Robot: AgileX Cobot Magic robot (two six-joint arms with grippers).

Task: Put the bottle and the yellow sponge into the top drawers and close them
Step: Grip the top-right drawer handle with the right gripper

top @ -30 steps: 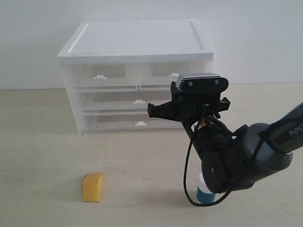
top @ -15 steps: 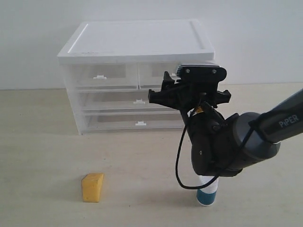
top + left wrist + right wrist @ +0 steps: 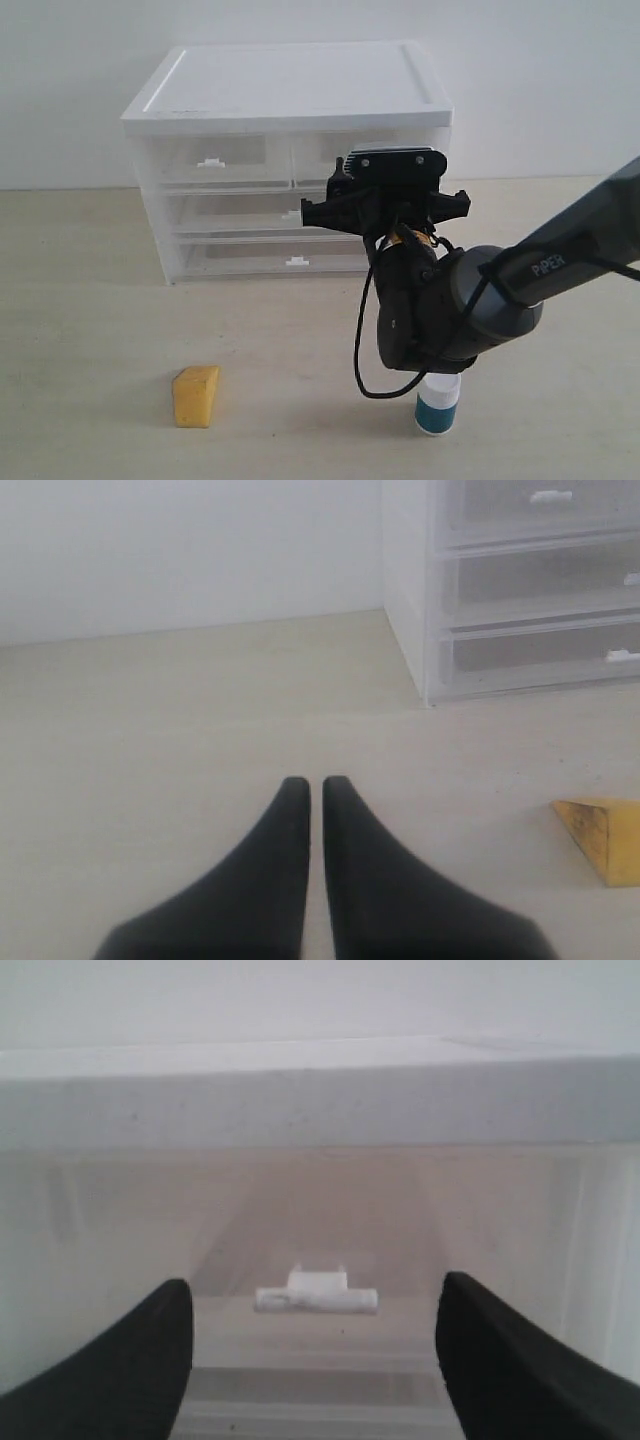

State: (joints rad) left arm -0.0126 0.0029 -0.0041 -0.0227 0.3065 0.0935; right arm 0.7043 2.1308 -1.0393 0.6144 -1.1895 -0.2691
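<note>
1. The right gripper (image 3: 314, 1290) was seen w/ its fingers spread wide and nothing held betw. them.
2. It was held up right in front of the cabinet (image 3: 290, 88), at the level of the top drawers (image 3: 212, 158), on the right-hand one. That drawer's front was mostly hidden by the gripper in the ext. view.
3. In the right wrist view a small white handle (image 3: 316, 1298) was framed betw. the two fingers, a bit ahead of the tips. It looked untouched, but contact couldn't be ruled out for sure.
4. Both top drawers looked pushed in, flush w/ the cabinet front, as far as could be made out.
5. The left gripper (image 3: 315, 785) was pressed together w/ nothing pinched, and was held well up over the bare table (image 3: 150, 730).
6. The yellow sponge (image 3: 196, 396) was left lying on the table, front-left of the cabinet and well apart from it. In the left wrist view it was caught at the pic's edge, off to the side of the closed fingers and untouched.
7. The bottle (image 3: 437, 408) was stood upright on the table, white cap on top and teal body below. It was partly hidden under the right arm, well apart from the sponge.
8. So neither item was in a drawer.
</note>
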